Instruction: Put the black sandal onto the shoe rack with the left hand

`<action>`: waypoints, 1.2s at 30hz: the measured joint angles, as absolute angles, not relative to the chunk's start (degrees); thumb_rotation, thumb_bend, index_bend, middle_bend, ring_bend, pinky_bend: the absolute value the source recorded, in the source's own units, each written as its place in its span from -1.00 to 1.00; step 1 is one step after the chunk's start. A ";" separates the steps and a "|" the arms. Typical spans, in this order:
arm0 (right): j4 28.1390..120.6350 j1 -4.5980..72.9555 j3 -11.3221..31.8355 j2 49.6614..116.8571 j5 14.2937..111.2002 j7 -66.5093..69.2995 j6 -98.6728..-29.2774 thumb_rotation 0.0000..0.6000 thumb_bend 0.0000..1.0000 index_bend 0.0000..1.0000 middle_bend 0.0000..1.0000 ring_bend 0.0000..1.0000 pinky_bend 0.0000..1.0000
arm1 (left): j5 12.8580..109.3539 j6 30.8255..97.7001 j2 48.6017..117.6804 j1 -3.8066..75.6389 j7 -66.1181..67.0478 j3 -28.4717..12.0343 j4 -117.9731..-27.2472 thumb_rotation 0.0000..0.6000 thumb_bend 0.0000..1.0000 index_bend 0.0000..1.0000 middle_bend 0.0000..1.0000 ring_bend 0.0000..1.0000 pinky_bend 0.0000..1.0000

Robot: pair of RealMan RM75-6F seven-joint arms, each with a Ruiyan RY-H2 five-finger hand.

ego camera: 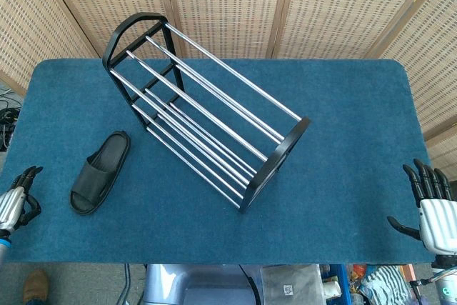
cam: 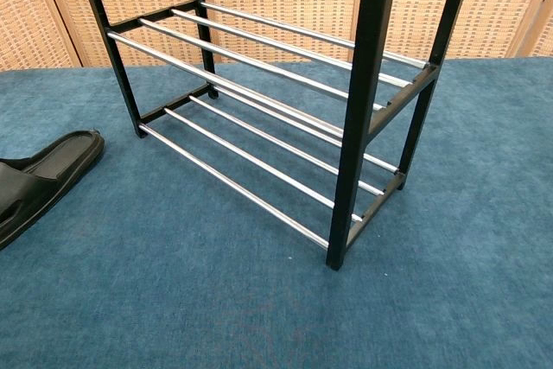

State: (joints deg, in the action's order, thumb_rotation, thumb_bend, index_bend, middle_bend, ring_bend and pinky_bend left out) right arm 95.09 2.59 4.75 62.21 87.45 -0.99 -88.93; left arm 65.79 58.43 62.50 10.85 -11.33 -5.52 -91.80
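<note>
The black sandal [ego camera: 100,172] lies flat on the blue table [ego camera: 343,119], left of the shoe rack [ego camera: 203,112]; the chest view shows it at the left edge [cam: 39,183]. The rack has black end frames and chrome bars and stands diagonally across the table, its shelves [cam: 259,127] bare. My left hand [ego camera: 16,205] hovers at the table's front left corner, left of the sandal and apart from it, holding nothing, fingers bent. My right hand [ego camera: 430,208] is off the front right edge, fingers spread and holding nothing. Neither hand appears in the chest view.
A woven screen [ego camera: 235,5] stands behind the table. Clutter and a shoe [ego camera: 34,285] lie on the floor below the table's front edge.
</note>
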 measured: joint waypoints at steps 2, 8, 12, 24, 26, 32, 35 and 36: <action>95.15 2.57 4.80 62.13 87.43 -0.82 -89.00 1.00 -1.00 -1.00 -1.00 -1.00 -1.00 | 64.64 56.07 63.80 11.83 -13.91 -6.20 -89.73 1.00 1.00 -0.88 -0.98 -0.96 -0.63; 95.16 2.68 4.80 61.95 87.21 -0.47 -88.61 1.00 -1.00 -1.00 -1.00 -1.00 -1.00 | 56.61 50.92 66.06 14.42 -14.42 -7.81 -88.32 1.00 1.00 -0.85 -0.93 -0.94 -0.62; 95.25 2.61 4.88 61.75 87.13 -0.05 -88.74 1.00 -1.00 -1.00 -1.00 -1.00 -1.00 | 51.25 48.22 68.49 16.74 -12.46 -8.71 -87.71 1.00 1.00 -0.81 -0.88 -0.90 -0.58; 95.41 2.45 4.81 61.12 87.10 1.21 -88.71 1.00 -1.00 -1.00 -1.00 -1.00 -1.00 | 50.76 45.63 69.30 18.55 -9.68 -7.64 -92.97 1.00 1.00 -0.75 -0.80 -0.83 -0.49; 95.42 2.44 4.81 61.10 87.06 1.23 -88.69 1.00 -1.00 -1.00 -1.00 -1.00 -1.00 | 53.16 45.49 68.84 18.40 -10.19 -7.32 -94.95 1.00 1.00 -0.75 -0.80 -0.83 -0.49; 95.33 2.56 4.87 61.17 86.79 1.15 -88.35 1.00 -1.00 -1.00 -1.00 -1.00 -1.00 | 58.68 45.11 67.72 18.46 -10.83 -6.15 -101.50 1.00 1.00 -0.75 -0.80 -0.83 -0.49; 95.26 2.63 4.85 61.21 86.68 1.10 -88.17 1.00 -1.00 -1.00 -1.00 -1.00 -1.00 | 59.53 44.41 67.92 19.36 -10.46 -5.79 -104.00 1.00 1.00 -0.75 -0.80 -0.83 -0.49; 95.25 2.63 4.89 61.22 86.62 1.12 -88.18 1.00 -1.00 -1.00 -1.00 -1.00 -1.00 | 59.61 44.00 68.02 19.69 -10.38 -5.69 -104.65 1.00 1.00 -0.75 -0.80 -0.83 -0.49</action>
State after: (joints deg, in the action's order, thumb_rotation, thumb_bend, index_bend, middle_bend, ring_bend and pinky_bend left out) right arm 95.25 2.63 4.89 61.22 86.62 1.12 -88.18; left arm 59.61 44.00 68.02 19.69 -10.38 -5.69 -104.65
